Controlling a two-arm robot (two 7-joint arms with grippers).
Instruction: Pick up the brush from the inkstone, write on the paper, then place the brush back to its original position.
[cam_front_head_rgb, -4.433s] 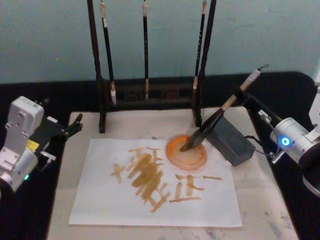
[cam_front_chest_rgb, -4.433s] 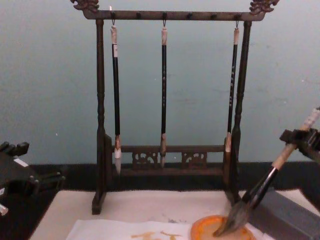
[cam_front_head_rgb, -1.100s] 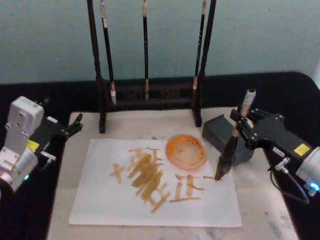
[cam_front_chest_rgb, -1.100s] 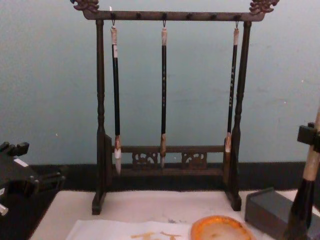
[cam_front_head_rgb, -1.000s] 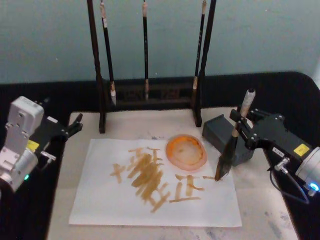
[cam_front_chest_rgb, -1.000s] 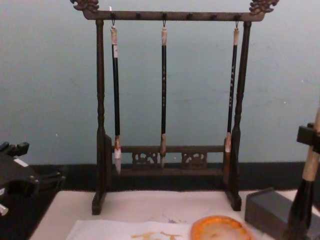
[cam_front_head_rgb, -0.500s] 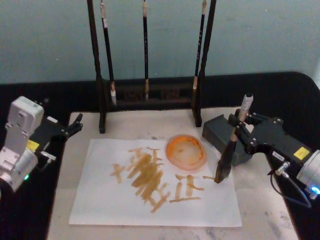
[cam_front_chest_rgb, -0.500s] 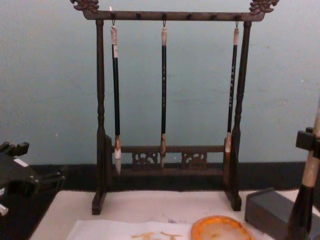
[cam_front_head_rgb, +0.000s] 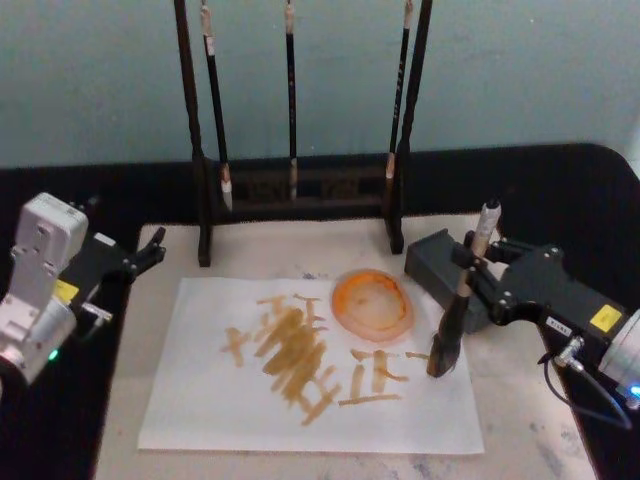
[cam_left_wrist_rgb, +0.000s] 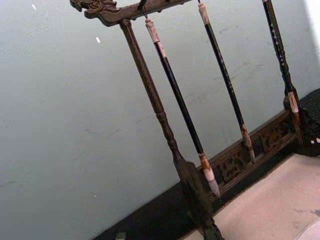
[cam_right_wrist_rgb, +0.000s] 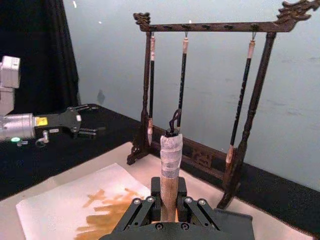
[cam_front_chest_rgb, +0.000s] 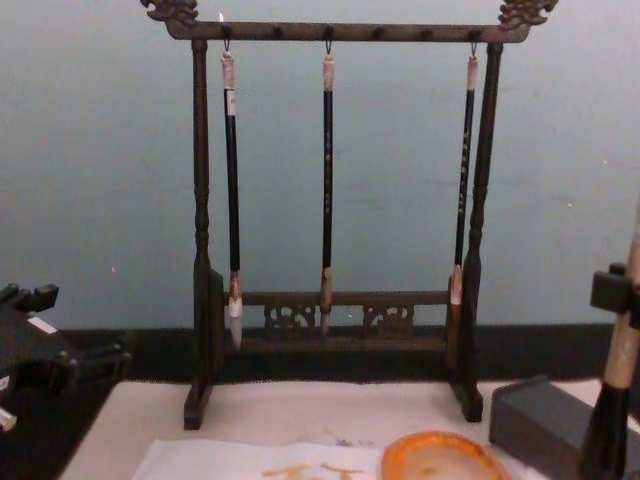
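The brush (cam_front_head_rgb: 460, 295) stands nearly upright, its tuft tip on the paper (cam_front_head_rgb: 200, 400) just right of the orange-yellow strokes. My right gripper (cam_front_head_rgb: 468, 262) is shut on its pale upper shaft. In the right wrist view, the brush shaft (cam_right_wrist_rgb: 170, 165) rises between the gripper's fingers (cam_right_wrist_rgb: 145, 207). The chest view has the brush (cam_front_chest_rgb: 612, 400) at the right edge. The inkstone (cam_front_head_rgb: 340, 295), an orange-rimmed dish, lies on the paper's far edge, left of the brush; the inkstone (cam_front_chest_rgb: 400, 462) holds orange-yellow ink. My left gripper (cam_front_head_rgb: 150, 250) is parked open at the mat's far left corner.
A dark wooden rack (cam_front_head_rgb: 195, 150) with three slim hanging brushes stands along the back of the beige mat (cam_front_head_rgb: 260, 250). A dark grey box (cam_front_head_rgb: 435, 262) sits right of the inkstone, just behind the brush. Black table surface surrounds the mat.
The brush, earlier held slanted with its tuft in the inkstone, is now held upright by my right gripper. Over the last second it has drawn its tip slightly nearer across the paper.
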